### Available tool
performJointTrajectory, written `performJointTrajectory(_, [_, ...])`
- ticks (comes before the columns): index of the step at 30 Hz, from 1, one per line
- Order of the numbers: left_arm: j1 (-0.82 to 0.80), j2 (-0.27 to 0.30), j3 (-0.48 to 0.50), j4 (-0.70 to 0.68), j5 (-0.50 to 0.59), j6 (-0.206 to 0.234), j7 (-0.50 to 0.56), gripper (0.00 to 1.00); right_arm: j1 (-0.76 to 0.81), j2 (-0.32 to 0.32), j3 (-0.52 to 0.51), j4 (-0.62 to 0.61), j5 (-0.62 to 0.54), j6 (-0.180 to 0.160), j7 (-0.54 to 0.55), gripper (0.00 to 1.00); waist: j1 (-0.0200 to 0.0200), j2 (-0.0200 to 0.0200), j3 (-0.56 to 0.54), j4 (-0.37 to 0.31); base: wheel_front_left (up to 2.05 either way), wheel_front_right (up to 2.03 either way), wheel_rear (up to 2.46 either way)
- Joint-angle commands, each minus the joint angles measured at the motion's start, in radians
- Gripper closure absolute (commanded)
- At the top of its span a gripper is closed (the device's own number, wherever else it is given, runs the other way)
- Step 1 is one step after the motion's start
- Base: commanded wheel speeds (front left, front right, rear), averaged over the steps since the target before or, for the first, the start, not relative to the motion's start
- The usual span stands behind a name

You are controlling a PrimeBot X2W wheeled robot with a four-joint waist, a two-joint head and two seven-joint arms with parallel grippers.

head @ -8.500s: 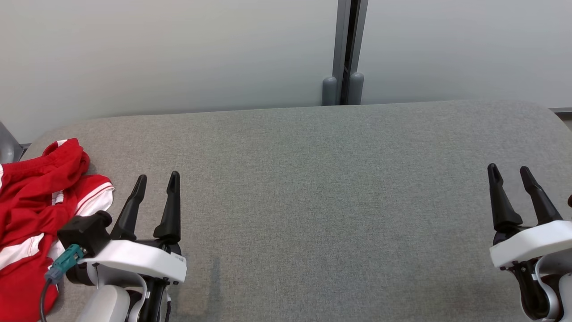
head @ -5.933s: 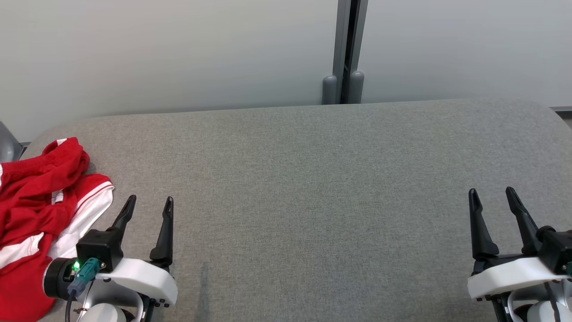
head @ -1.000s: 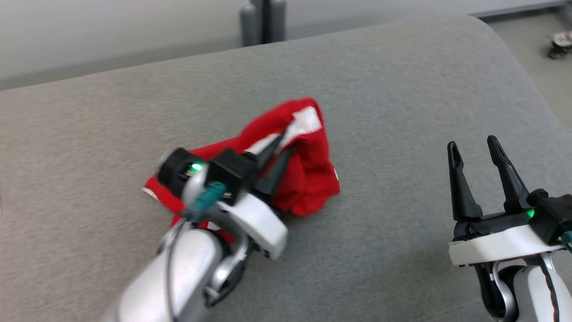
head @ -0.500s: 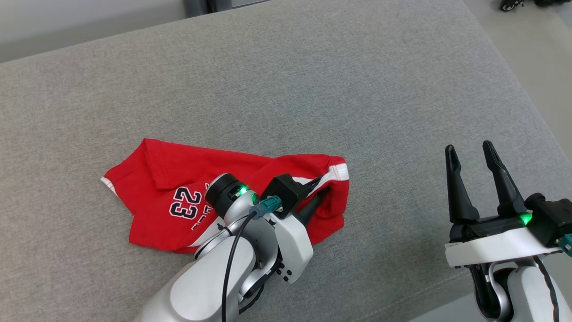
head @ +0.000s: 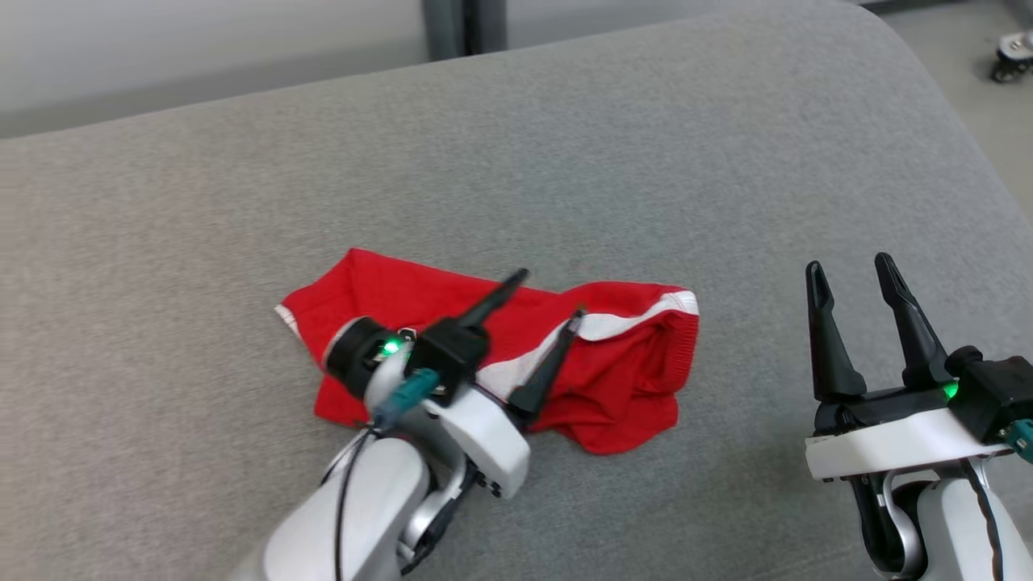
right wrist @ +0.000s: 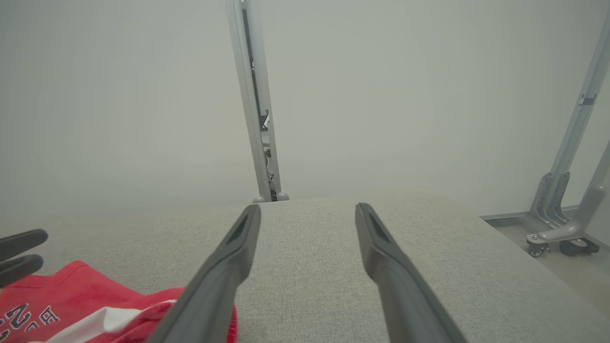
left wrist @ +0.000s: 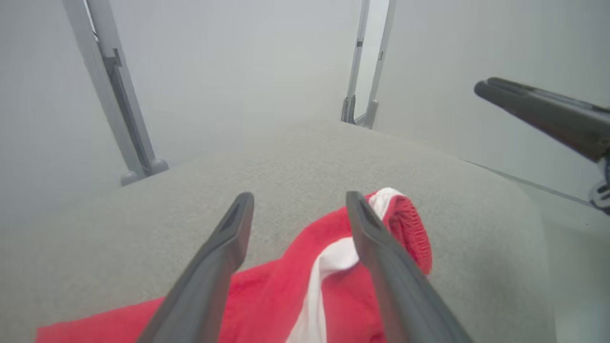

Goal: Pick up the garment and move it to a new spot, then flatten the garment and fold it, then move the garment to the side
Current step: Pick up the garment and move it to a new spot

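Pale grey wall panels [head: 202, 48] are seen behind the work, divided by one darker upright post [head: 452, 24]. Most of the head view is taken up by one broad bench [head: 726, 145], covered in grey woven cloth and rounded at its far right corner.

One garment [head: 629, 363] is laid on the bench, near the middle and somewhat towards the robot. It is red, crumpled and loosely bunched, and is crossed by a white stripe. A ribbed red edge is turned up at its right end. In the right wrist view, dark lettering is made out on the garment [right wrist: 95, 295].

Two grippers are counted. The left gripper [head: 549, 294] is held over the garment, and its two dark fingers are spread wide with nothing caught between them. In the left wrist view, the red cloth [left wrist: 281, 290] is seen beneath and between the parted fingers of the left gripper [left wrist: 299, 195]. Whether the lower fingertip touches the white stripe cannot be told.

The right gripper [head: 849, 264] is held over bare bench at the right, well apart from the garment. Its fingers are also parted wide and nothing is held, as is confirmed in the right wrist view [right wrist: 309, 207].

One small castor [head: 1009, 68] is seen on the floor beyond the bench's right corner.
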Motion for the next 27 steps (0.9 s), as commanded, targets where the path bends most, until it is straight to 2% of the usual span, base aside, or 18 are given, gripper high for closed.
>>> performJointTrajectory(1, [0.017,0.014,0.023,-0.017,-0.013,0.019,-0.012,0.0,-0.003,-0.003,-0.003,-0.006,-0.007,0.0,0.007,0.0,0.0,0.0,-0.026,0.035,0.0,0.0,0.0])
performJointTrajectory(8, [0.098,0.096,0.182,-0.116,-0.066,0.133,-0.081,0.0,0.018,-0.004,-0.012,-0.03,-0.033,0.0,0.035,0.0,0.0,0.0,-0.071,0.112,0.0,0.0,0.0])
performJointTrajectory(13, [0.167,0.158,0.278,-0.158,-0.085,0.192,-0.11,0.0,0.033,-0.004,-0.015,-0.046,-0.049,0.0,0.059,0.0,0.0,0.0,-0.101,0.153,0.0,0.0,0.0])
performJointTrajectory(16, [0.203,0.199,0.333,-0.187,-0.091,0.211,-0.122,0.0,0.044,-0.004,-0.014,-0.053,-0.056,0.0,0.071,0.0,0.0,0.0,-0.115,0.17,0.0,0.0,0.0])
performJointTrajectory(21, [0.273,0.242,0.391,-0.238,-0.106,0.21,-0.131,0.0,0.063,-0.004,-0.019,-0.064,-0.064,0.0,0.085,0.0,0.0,0.0,-0.139,0.191,0.0,0.0,0.0])
performJointTrajectory(27, [0.36,0.259,0.431,-0.296,-0.122,0.222,-0.134,0.0,0.087,-0.006,-0.018,-0.061,-0.077,0.0,0.1,0.0,0.0,0.0,-0.168,0.193,0.0,0.0,0.0])
